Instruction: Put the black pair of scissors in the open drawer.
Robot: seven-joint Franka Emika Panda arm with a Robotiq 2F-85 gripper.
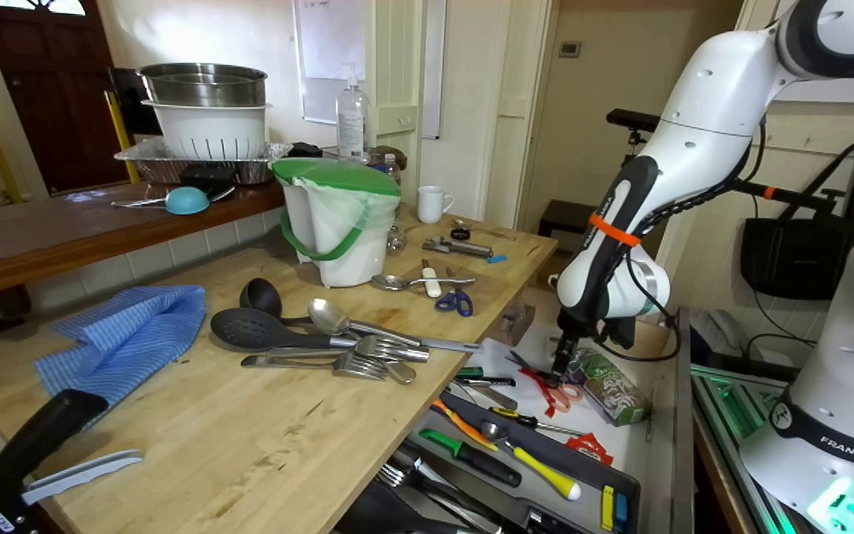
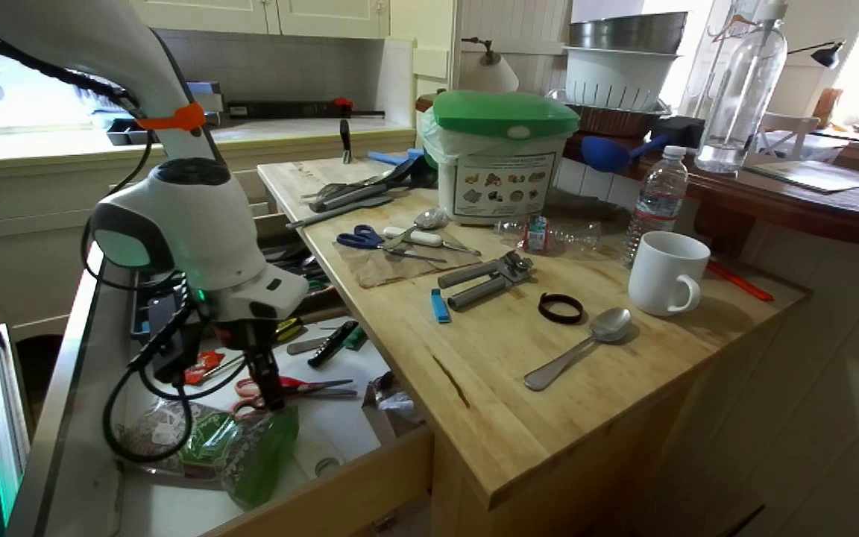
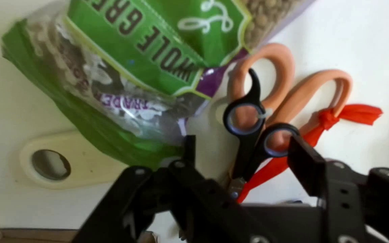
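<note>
The open drawer is pulled out beside the worktop and also shows in an exterior view. Inside it, a pair of scissors with black handles lies across larger scissors with orange handles tied with red ribbon. My gripper reaches down into the drawer, with its fingers apart around the black handles. The right finger overlaps one loop in the wrist view; contact cannot be told. The black blades are mostly hidden by the gripper there. The gripper is low among the contents in both exterior views.
A bag of lentils lies close to the left finger in the drawer. A cutlery tray holds several tools. The worktop edge overhangs the drawer's inner side. Blue-handled scissors lie on the worktop, beside a white bin.
</note>
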